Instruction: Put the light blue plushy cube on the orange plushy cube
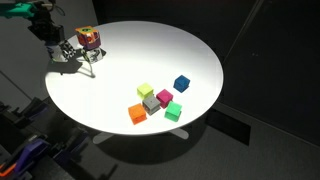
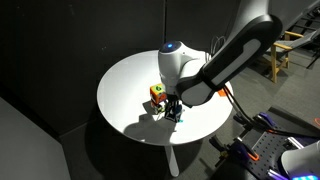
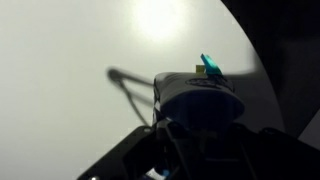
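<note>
The light blue plushy cube [image 3: 200,97] fills the lower middle of the wrist view, white-and-blue with a teal tag on top, sitting between my gripper's dark fingers [image 3: 198,128]. The gripper is shut on it. In an exterior view the gripper [image 1: 68,51] hangs low over the table's far left edge, just beside the orange plushy cube [image 1: 88,38]. In an exterior view the orange plushy cube [image 2: 157,93] rests on a whitish patterned cube, and the gripper [image 2: 175,109] is close to its right, partly hidden by the arm.
The round white table [image 1: 205,60] carries a cluster of small blocks near its front: yellow-green [image 1: 145,91], dark blue [image 1: 181,83], magenta [image 1: 164,97], grey [image 1: 151,103], orange [image 1: 137,113] and green [image 1: 172,111]. Dark floor surrounds the table.
</note>
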`<state>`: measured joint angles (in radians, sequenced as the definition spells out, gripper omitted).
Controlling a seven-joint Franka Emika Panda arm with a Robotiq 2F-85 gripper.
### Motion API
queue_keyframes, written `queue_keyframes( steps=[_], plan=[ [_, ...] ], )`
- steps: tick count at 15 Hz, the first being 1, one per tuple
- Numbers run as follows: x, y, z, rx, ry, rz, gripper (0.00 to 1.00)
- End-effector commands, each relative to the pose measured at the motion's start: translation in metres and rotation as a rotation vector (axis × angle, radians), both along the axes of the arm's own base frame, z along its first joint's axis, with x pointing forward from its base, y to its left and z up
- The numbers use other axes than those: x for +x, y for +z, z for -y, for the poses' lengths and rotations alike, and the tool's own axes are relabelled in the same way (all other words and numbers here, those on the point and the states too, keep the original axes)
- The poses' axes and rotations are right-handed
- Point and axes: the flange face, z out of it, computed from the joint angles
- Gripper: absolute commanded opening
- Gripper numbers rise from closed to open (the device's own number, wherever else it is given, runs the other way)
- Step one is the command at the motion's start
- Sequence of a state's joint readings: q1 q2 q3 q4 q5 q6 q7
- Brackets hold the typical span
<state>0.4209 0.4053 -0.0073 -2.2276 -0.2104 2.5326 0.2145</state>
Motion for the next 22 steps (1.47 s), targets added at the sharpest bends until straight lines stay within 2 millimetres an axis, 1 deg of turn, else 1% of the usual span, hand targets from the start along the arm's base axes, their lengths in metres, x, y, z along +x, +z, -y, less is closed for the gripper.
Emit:
queue_keyframes(
  steps=[1,6,8,17,22],
  plan=[
    [0.006,0.029,0.003,-0.009,-0.015,0.014,0.11],
    [0.018,0.057,0.009,0.005,-0.039,0.023,0.11],
    [0.025,0.067,0.009,0.008,-0.045,0.024,0.09],
    [0.059,0.113,0.002,0.008,-0.075,0.007,0.10],
    [0.079,0.136,0.001,0.022,-0.140,-0.023,0.10]
  ],
)
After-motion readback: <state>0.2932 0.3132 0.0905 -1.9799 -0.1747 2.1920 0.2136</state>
